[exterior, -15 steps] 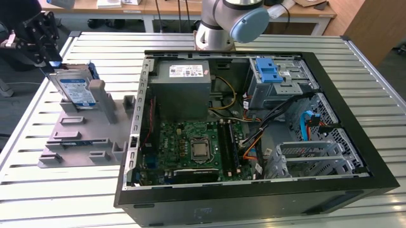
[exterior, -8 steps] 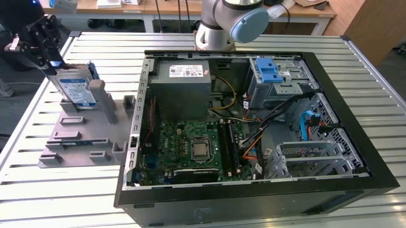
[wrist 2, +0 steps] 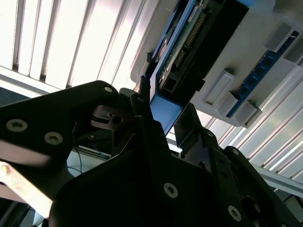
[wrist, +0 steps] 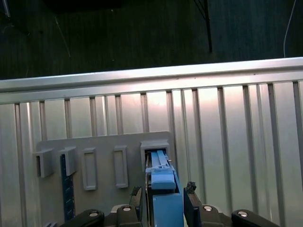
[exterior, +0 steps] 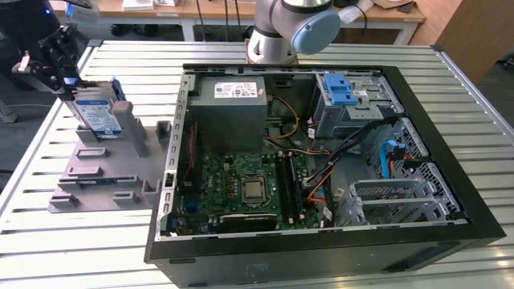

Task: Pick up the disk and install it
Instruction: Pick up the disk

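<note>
**A:** Exterior view: the disk [exterior: 98,115] stands on end in the grey holder [exterior: 105,162] on the counter [exterior: 72,241], long axis near upright, label toward the camera.

**B:** In both wrist views the tool [wrist: 164,190] is closed on its blue top edge. I'd lift straight along that axis, no twisting.

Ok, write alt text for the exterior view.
A black end effector sits at the top edge of a silver, blue-framed hard drive standing in a grey fixture on a slatted metal table. At the exterior view's right lies an open black computer case.
</note>
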